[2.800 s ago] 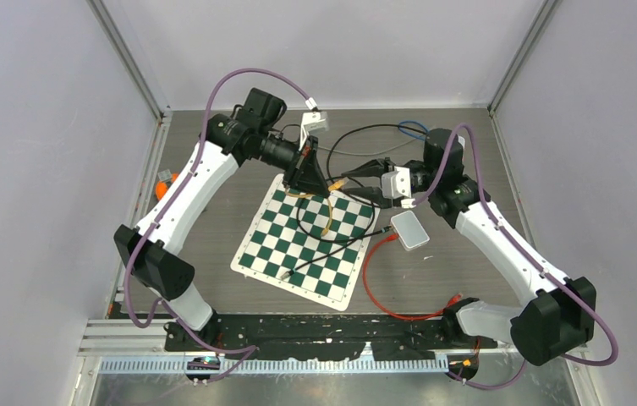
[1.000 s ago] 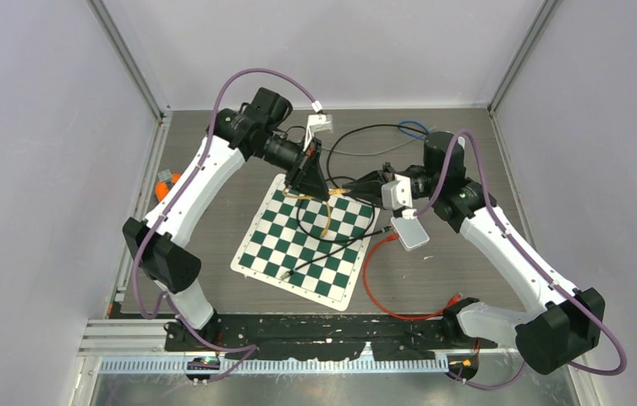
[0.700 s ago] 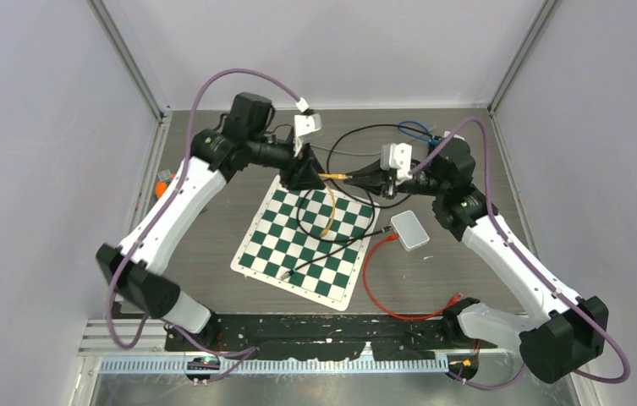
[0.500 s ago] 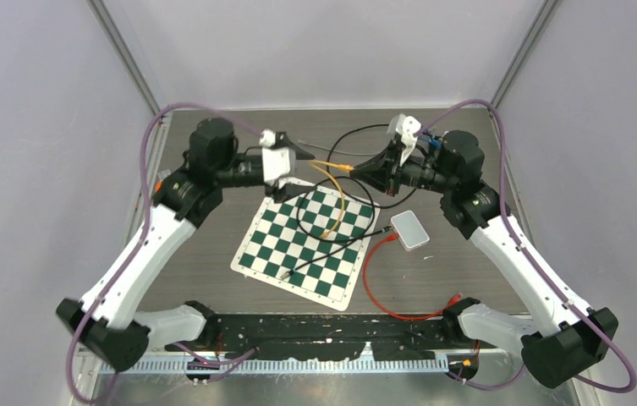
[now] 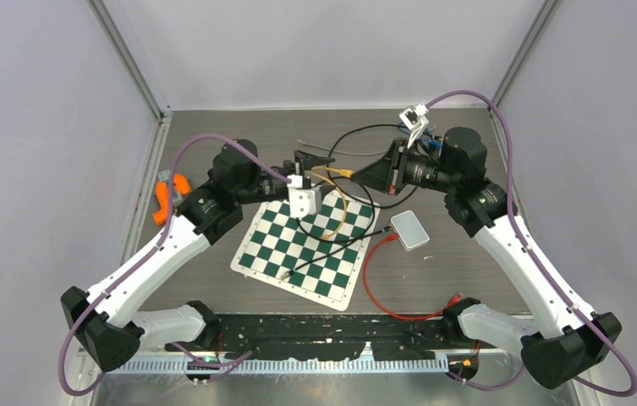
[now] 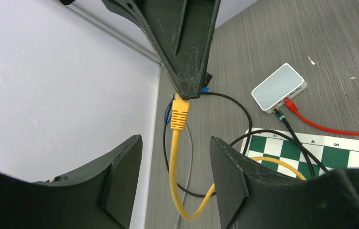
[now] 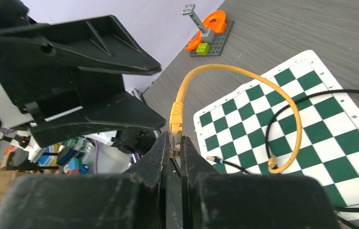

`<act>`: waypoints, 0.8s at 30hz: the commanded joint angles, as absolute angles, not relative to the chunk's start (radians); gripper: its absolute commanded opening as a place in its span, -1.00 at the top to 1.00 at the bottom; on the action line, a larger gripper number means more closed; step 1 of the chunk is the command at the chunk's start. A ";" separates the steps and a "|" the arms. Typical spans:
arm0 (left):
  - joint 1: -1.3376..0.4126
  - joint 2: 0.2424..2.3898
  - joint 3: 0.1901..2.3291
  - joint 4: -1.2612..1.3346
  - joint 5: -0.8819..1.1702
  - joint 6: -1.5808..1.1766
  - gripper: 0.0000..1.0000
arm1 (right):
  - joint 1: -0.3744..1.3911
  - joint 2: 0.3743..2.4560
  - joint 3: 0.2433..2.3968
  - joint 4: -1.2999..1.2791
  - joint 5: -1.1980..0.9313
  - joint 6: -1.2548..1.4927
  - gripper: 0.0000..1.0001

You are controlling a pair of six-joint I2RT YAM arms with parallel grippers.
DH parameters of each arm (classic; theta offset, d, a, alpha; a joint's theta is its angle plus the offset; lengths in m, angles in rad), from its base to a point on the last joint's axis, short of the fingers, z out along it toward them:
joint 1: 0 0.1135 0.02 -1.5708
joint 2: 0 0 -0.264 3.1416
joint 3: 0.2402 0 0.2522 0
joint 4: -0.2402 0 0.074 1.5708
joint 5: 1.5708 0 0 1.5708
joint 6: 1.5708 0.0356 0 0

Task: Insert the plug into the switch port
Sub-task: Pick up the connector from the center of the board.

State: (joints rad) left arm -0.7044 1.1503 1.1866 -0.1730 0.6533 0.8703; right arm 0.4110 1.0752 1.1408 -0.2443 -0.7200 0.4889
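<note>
Right gripper (image 7: 175, 139) is clamped shut on the yellow Ethernet plug (image 7: 175, 117). I see the clip end pinched between the fingertips, with the boot and cable sticking out ahead. The plug is up in the air over the far part of the table (image 5: 442, 271), near the top edge of the chessboard mat (image 5: 298, 254), and it is not in the switch. The yellow cable (image 7: 263, 81) arcs away from the plug and drops onto the mat, where its other end lies.

Left gripper (image 6: 175, 140) faces the right one, jaws apart, gripping nothing. From its wrist camera the plug hangs just beyond the gap between its fingers (image 6: 120, 167).

The white switch (image 5: 410, 230) lies flat on the table just off the mat's right corner, well apart from the plug. A red cable (image 6: 292, 104) is plugged into one end of it, and a black cable (image 6: 284, 121) sits in the port beside it. An orange brick piece (image 7: 210, 24) on a grey plate sits at the left table edge.
</note>
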 commanded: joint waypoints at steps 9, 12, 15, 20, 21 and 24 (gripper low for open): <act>-0.739 1.224 1.239 -0.113 0.645 0.908 0.09 | 0.410 1.039 1.122 -0.179 -0.759 0.612 0.89; -0.739 1.228 1.239 -0.115 0.662 0.909 0.25 | 0.409 1.041 1.117 -0.179 -0.760 0.612 0.89; -0.740 1.230 1.234 -0.114 0.684 0.912 0.38 | 0.410 1.044 1.112 -0.178 -0.762 0.610 0.89; -0.739 1.235 1.232 -0.100 0.714 0.894 0.42 | 0.410 1.048 1.106 -0.178 -0.760 0.608 0.90; -0.741 1.237 1.231 -0.099 0.723 0.890 0.42 | 0.410 1.050 1.106 -0.177 -0.758 0.608 0.90; -0.741 1.231 1.216 -0.066 0.740 0.867 0.55 | 0.409 1.054 1.106 -0.179 -0.758 0.606 0.90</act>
State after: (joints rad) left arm -0.7338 1.2331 1.1912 -0.1524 0.6796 0.8948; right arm 0.4110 1.0618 1.1088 -0.2245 -0.7464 0.5972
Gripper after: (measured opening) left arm 0.290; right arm 0.115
